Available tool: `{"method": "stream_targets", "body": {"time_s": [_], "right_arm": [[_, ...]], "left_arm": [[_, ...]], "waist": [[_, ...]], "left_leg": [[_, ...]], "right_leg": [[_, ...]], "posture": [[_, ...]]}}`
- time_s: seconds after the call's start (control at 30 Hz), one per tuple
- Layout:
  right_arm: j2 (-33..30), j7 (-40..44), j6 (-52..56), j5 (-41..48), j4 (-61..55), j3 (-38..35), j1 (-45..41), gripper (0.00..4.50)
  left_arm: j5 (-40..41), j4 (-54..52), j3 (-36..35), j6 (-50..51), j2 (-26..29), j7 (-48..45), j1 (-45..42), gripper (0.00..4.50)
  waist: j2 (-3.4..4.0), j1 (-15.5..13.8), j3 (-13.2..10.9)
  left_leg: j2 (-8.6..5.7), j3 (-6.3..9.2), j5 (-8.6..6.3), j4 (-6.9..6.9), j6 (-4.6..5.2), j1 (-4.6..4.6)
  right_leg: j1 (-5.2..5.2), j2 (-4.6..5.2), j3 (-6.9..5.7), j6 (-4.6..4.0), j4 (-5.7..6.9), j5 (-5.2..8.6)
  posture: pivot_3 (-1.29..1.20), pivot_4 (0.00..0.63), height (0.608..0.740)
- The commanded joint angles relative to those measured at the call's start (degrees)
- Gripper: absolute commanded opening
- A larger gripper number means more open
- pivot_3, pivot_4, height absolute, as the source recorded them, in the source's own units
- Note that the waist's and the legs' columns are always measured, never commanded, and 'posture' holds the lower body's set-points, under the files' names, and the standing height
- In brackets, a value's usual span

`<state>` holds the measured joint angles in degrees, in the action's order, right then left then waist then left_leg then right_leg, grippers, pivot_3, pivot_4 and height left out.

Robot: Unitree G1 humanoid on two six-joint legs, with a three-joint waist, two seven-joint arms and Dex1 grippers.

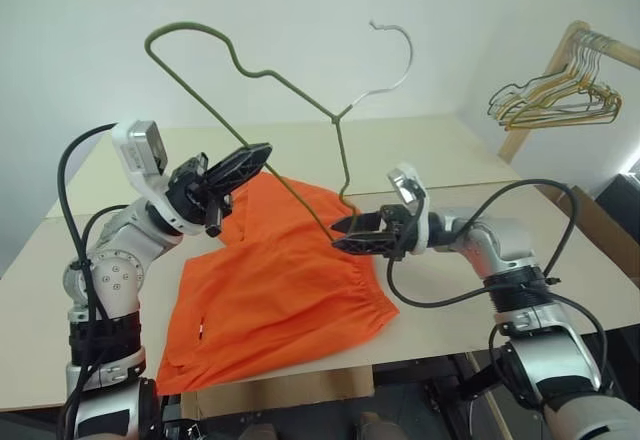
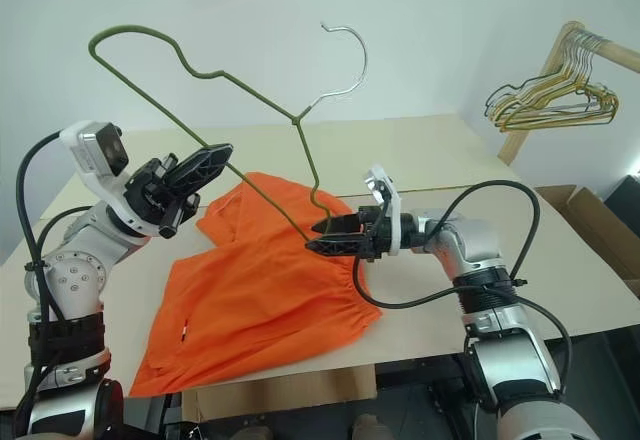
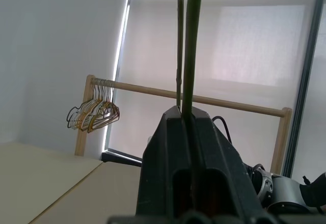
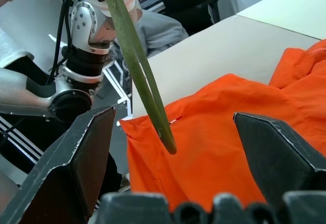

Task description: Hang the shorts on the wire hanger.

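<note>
Hanger held up, shorts flat on table.
Left gripper (image 1: 238, 167) clamps wire hanger (image 1: 215, 100); right gripper (image 1: 352, 233) open, empty, by hanger's lower corner. Pinch one layer of shorts (image 1: 280, 290) waistband only.

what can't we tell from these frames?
- Left eye view: whether the wire hanger tip touches the shorts; the open right gripper crowds it.
- Left wrist view: the left gripper fingers hide where they clamp the wire.
- Head views: the rack hangers are too small to count.
</note>
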<state>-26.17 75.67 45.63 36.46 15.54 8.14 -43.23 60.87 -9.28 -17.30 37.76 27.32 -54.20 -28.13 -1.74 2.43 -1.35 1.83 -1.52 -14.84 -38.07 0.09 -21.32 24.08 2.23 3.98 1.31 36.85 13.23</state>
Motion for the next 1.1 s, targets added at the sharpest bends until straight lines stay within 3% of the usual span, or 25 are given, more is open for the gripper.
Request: {"method": "stream_targets", "body": {"time_s": [0.03,0.1,0.17,0.27,0.57,0.7,0.73,0.87,1.1], "right_arm": [[0.2,0.2,0.3,1.3,-2.7,-2.0,-1.4,4.36],[0.3,0.1,0.6,1.5,-2.9,-2.2,-1.5,4.36],[0.2,-0.1,0.5,1.5,-3.2,-2.2,-1.5,3.87],[0.3,-0.3,0.4,1.5,-3.5,-2.3,-1.4,2.69],[0.1,-0.5,0.3,1.3,-4.0,-2.0,-1.1,0.09],[0.3,-0.5,0.2,1.0,-4.1,-2.1,-0.9,0.04],[0.3,-0.5,0.3,1.0,-4.2,-2.2,-0.8,0.0],[0.4,-1.5,1.2,2.4,-5.4,-3.9,-0.1,0.0],[-5.0,-6.6,10.7,8.0,-10.0,-11.4,5.1,0.0]], "left_arm": [[0.1,-1.4,0.2,-0.6,0.1,0.3,-0.6,0.0],[0.0,-1.1,0.4,-0.8,0.1,0.1,-0.6,0.0],[-0.3,-0.7,0.5,-1.1,0.0,0.0,-0.6,0.0],[-0.6,0.1,0.6,-1.5,-0.4,0.2,-0.8,0.0],[-4.1,0.2,1.6,-3.7,-0.9,0.1,0.5,0.0],[-5.4,1.4,2.4,-3.1,-1.2,2.3,0.7,0.0],[-5.4,1.7,2.5,-2.7,-1.3,2.7,0.7,0.52],[-9.4,2.9,4.4,-3.3,-0.6,3.7,1.6,1.76],[-23.6,4.4,11.4,-7.6,6.7,1.1,7.0,3.97]], "waist": [[0.0,0.0,0.0],[0.0,0.0,0.0],[0.0,0.1,0.0],[0.0,0.1,0.0],[0.0,0.2,0.0],[0.0,0.1,0.0],[0.0,0.1,0.0],[0.0,0.1,0.0],[0.01,0.1,0.0]], "left_leg": [[0.0,0.0,0.0,0.0,0.0,0.0],[0.0,0.0,0.0,0.0,0.0,0.0],[0.0,-0.01,0.0,0.0,0.0,0.0],[0.0,-0.01,0.0,0.0,0.0,0.0],[0.0,-0.01,0.0,0.0,0.0,0.0],[0.0,-0.01,0.0,0.0,0.0,-0.01],[0.0,-0.01,0.0,-0.01,0.0,-0.01],[0.0,0.0,0.0,-0.01,0.0,0.01],[0.0,-0.03,-0.01,0.0,0.01,-0.03]], "right_leg": [[0.0,0.0,0.0,0.0,0.0,0.0],[0.0,0.0,0.0,0.0,-0.01,0.0],[0.01,0.0,0.0,0.0,-0.02,0.0],[0.01,0.0,0.0,0.0,-0.01,0.0],[0.01,-0.01,0.0,0.0,-0.01,0.0],[0.0,0.0,0.0,0.0,-0.02,0.0],[-0.01,-0.01,0.0,0.0,-0.02,0.0],[-0.02,-0.01,0.0,0.0,-0.01,0.0],[0.02,0.0,0.01,0.0,-0.07,0.0]], "posture": [[0.01,0.0,0.74],[0.01,0.0,0.74],[0.01,0.0,0.74],[0.01,0.0,0.74],[0.01,0.0,0.74],[0.01,0.0,0.74],[0.01,0.0,0.74],[0.01,0.0,0.74],[-0.01,0.0,0.74]]}}
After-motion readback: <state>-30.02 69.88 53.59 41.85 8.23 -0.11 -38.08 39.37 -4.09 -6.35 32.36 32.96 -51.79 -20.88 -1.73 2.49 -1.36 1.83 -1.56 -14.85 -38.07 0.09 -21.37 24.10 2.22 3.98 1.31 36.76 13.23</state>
